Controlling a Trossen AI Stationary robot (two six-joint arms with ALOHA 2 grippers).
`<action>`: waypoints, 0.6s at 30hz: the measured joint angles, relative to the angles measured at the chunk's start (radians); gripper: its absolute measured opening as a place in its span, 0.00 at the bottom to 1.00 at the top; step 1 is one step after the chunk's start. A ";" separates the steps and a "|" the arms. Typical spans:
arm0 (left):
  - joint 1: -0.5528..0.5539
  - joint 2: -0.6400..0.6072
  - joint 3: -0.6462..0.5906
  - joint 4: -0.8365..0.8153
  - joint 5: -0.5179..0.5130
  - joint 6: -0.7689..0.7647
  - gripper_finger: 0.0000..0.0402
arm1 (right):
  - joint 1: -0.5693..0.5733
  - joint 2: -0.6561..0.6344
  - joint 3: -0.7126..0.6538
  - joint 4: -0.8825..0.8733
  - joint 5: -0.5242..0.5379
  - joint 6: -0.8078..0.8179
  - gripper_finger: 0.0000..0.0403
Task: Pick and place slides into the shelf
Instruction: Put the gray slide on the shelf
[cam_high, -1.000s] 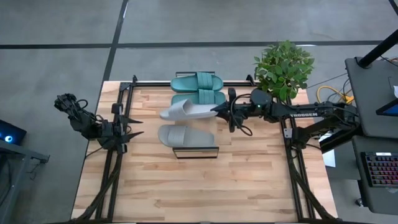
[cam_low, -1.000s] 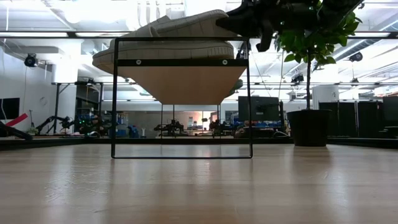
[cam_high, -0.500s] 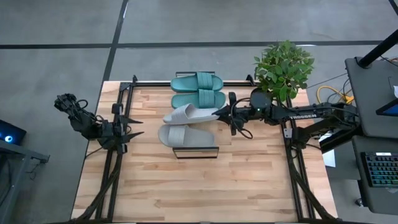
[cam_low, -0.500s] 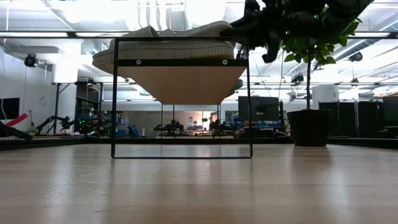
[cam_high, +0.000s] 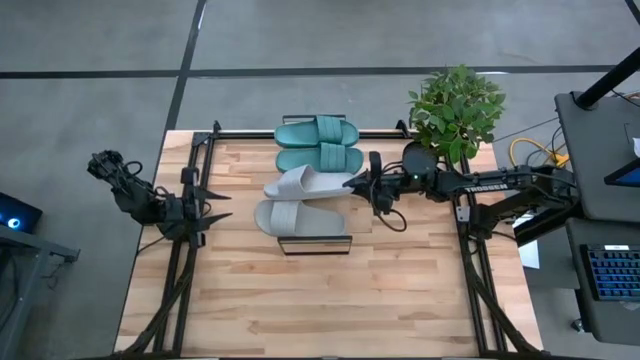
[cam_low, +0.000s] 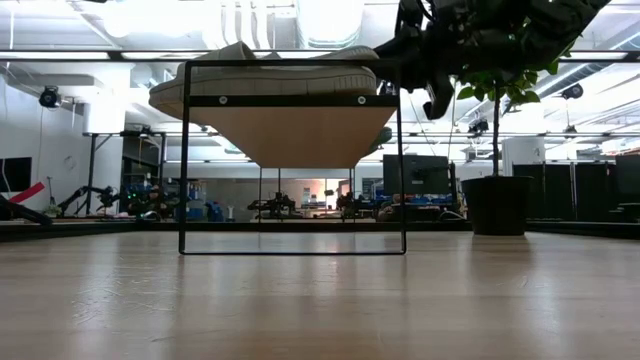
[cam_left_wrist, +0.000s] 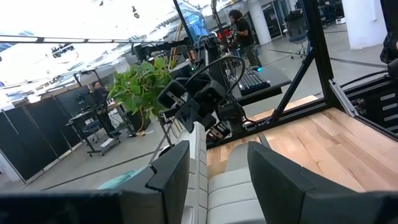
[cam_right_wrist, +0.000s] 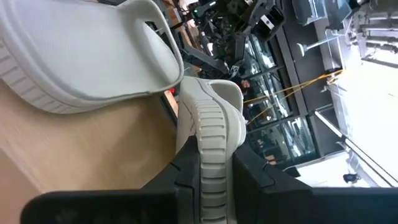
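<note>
Four slides are counted on the shelf (cam_high: 347, 242): two teal and two grey. The two teal slides (cam_high: 318, 131) lie side by side at the far end of the plank. One grey slide (cam_high: 297, 217) lies flat at the near end. The other grey slide (cam_high: 305, 183) lies between it and the teal pair, tilted, and is gripped at one end by the right hand (cam_high: 362, 182), whose fingers are closed on its sole edge, as is seen in the right wrist view. The left hand (cam_high: 215, 214) is held at the table's left edge, well apart from the shelf, with its fingers partly open and nothing between them. One potted plant (cam_high: 455, 110) is seen at the table's far right corner.
</note>
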 joint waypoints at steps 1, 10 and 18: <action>0.000 0.000 -0.002 0.000 0.000 0.000 0.37 | 0.000 0.000 0.000 -0.005 -0.001 -0.006 0.11; 0.000 0.000 -0.002 0.003 0.000 0.000 0.37 | 0.000 0.000 0.000 -0.075 0.012 0.082 0.16; 0.000 0.000 -0.003 0.018 0.000 0.000 0.37 | -0.002 -0.003 0.001 -0.083 0.090 0.263 0.41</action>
